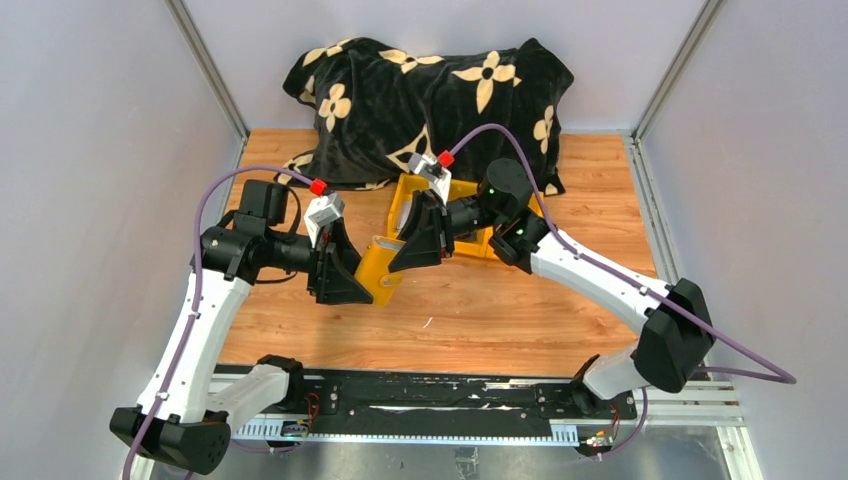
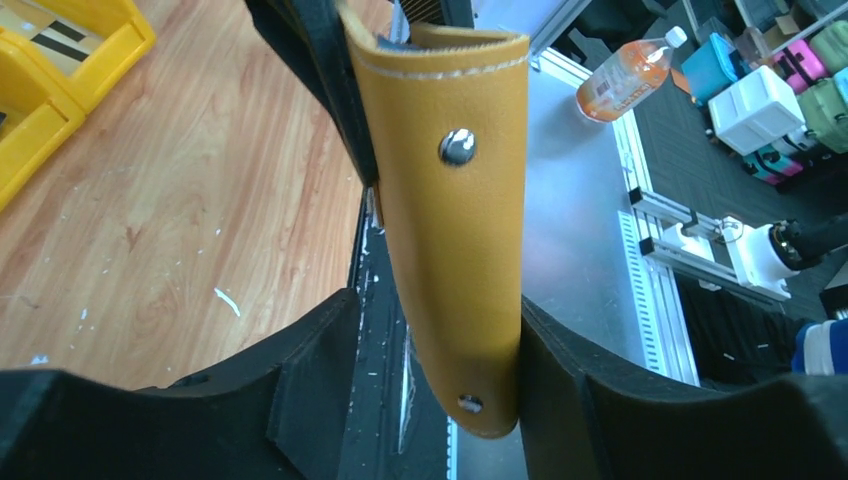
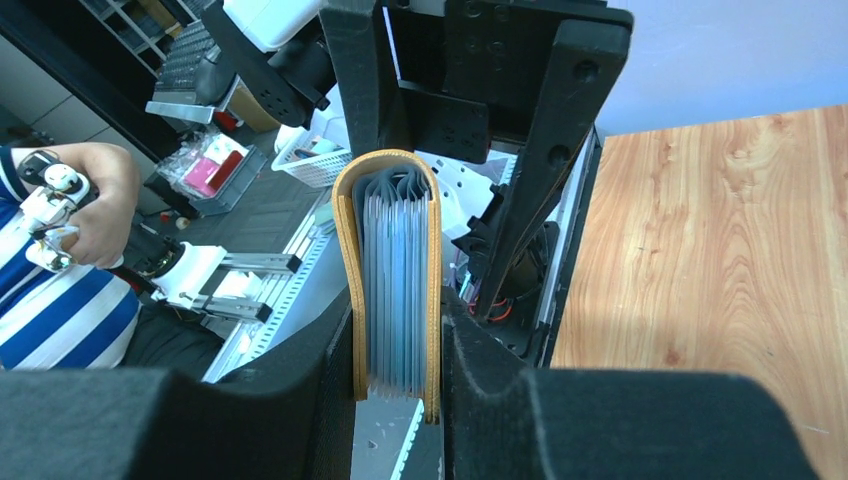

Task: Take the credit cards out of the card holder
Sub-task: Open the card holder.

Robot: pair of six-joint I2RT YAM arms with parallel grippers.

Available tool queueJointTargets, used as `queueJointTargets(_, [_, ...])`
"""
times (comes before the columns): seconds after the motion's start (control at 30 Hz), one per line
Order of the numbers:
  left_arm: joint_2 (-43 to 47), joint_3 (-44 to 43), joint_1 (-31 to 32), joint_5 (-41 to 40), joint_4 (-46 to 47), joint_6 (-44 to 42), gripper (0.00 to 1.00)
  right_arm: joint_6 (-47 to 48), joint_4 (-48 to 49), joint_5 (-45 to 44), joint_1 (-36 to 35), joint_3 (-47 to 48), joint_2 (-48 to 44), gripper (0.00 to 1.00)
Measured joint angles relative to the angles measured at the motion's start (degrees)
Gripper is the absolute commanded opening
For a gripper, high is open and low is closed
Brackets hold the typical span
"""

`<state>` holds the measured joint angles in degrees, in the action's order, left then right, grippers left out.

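The card holder (image 1: pixel 380 272), mustard-yellow with a snap button (image 2: pixel 457 146), hangs above the wooden table between both grippers. My right gripper (image 1: pixel 400 262) is shut on it, and in the right wrist view its jaws press on both yellow covers (image 3: pixel 395 280) with the blue-grey pockets (image 3: pixel 398 260) squeezed between them. My left gripper (image 1: pixel 360 285) stands open around the holder's other end (image 2: pixel 455 230). One finger (image 2: pixel 560 370) touches the flap, while the other finger (image 2: pixel 320 350) stays clear of it. The credit cards are hidden; I cannot tell them from the pockets.
Yellow plastic bins (image 1: pixel 468 240) sit right behind the right gripper, also seen in the left wrist view (image 2: pixel 50 70). A black blanket with a beige flower pattern (image 1: pixel 430 90) lies heaped at the back. Walls close in the table on both sides.
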<state>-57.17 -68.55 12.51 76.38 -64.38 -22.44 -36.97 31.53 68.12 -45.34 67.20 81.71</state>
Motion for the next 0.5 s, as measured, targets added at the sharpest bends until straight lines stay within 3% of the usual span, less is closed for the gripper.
queueJointTargets(0.1, [0.0, 0.0, 0.0, 0.5, -0.1, 0.0, 0.46, -0.9, 0.9, 0.0, -0.5, 1.1, 1.6, 0.01])
queueJointTargets(0.27, [0.0, 0.0, 0.0, -0.1, -0.9, 0.0, 0.12, -2.7, 1.9, 0.0, -0.8, 1.9, 3.2, 0.08])
queueJointTargets(0.37, [0.1, 0.0, -0.3, -1.2, -0.9, 0.0, 0.0, -3.3, 1.9, -0.1, -0.8, 1.9, 3.3, 0.29])
queueJointTargets(0.4, [0.2, 0.0, -0.3, -1.6, -0.9, -0.1, 0.0, -3.4, 1.7, -0.2, -0.8, 1.9, 3.3, 0.41])
queueJointTargets(0.43, [0.3, 0.0, -0.3, -1.8, -0.9, -0.2, 0.0, -3.3, 1.4, -0.5, -0.8, 1.9, 3.3, 0.61])
queueJointTargets(0.47, [0.5, 0.0, -0.3, -2.4, -0.8, -0.4, 0.0, -3.2, 0.6, -0.9, -0.8, 2.2, 3.3, 0.71])
queueJointTargets(0.5, [0.7, 0.0, -0.3, -3.3, -0.5, -1.1, 0.0, -2.7, -0.9, -1.9, -0.8, 2.8, 3.3, 0.75])
